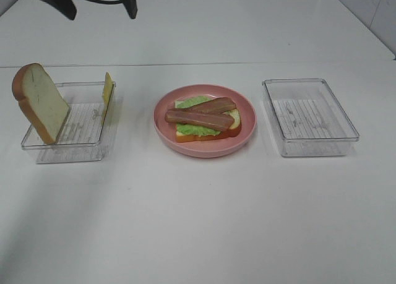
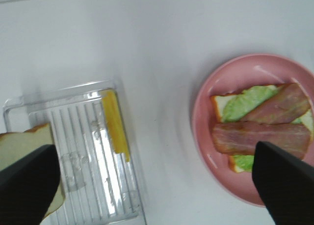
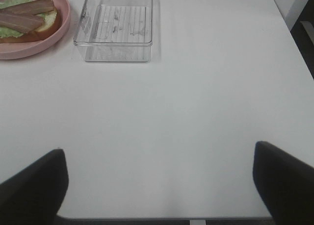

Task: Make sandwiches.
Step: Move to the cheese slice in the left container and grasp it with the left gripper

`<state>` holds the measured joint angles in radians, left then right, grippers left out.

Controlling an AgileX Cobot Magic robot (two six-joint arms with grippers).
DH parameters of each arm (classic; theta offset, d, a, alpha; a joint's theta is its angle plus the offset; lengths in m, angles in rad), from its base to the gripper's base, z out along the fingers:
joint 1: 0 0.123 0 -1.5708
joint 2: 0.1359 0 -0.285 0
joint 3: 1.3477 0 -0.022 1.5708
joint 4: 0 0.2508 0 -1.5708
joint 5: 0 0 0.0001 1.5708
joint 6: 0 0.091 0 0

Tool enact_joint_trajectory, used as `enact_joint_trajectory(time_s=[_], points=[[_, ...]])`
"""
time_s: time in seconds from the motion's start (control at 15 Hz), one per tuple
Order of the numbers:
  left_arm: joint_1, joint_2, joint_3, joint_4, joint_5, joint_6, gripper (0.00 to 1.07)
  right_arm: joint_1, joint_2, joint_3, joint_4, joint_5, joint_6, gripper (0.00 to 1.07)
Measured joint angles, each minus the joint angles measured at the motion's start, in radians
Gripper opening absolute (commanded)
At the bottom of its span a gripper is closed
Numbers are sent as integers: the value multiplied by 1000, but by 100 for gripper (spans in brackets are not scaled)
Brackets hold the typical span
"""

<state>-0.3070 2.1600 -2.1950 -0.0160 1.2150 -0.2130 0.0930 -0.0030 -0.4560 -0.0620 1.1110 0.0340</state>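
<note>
Fingers [image 2: 29, 181] of your left gripper [image 2: 154, 149] fill the near corners of the left wrist view. They are spread wide, with nothing held between them.

Your right gripper [image 3: 158, 149] is likewise wide apart and empty over open table. The clear right tray [image 3: 115, 51] lies well ahead of it.

The part-built sandwich [image 2: 255, 114] sits on the pink plate [image 2: 213, 161], just off one left fingertip: base slice [image 2: 222, 105], lettuce [image 2: 245, 105], two bacon strips [image 2: 260, 137] on top.

The cheese slice [image 2: 115, 122] stands on edge against the wall of the left tray [image 2: 83, 132], off the other fingertip. The top bread slice [image 1: 40, 101] leans at that tray's end, partly hidden behind that finger.

Judgement: the cheese looks thin, stiff, light and probably slick, so pinch its free upper edge across the faces. The bread looks thick and light, so you should grip across its flat faces, near the crust.
</note>
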Motion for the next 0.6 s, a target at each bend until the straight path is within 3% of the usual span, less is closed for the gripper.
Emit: enact_joint_trajectory(time_s=[0.27,0.6], points=[[43,10,98,6,6,-16,102,0,0,0,0,0,0,99],[45,101,108,24,6,-44,102,0,0,0,0,0,0,99]])
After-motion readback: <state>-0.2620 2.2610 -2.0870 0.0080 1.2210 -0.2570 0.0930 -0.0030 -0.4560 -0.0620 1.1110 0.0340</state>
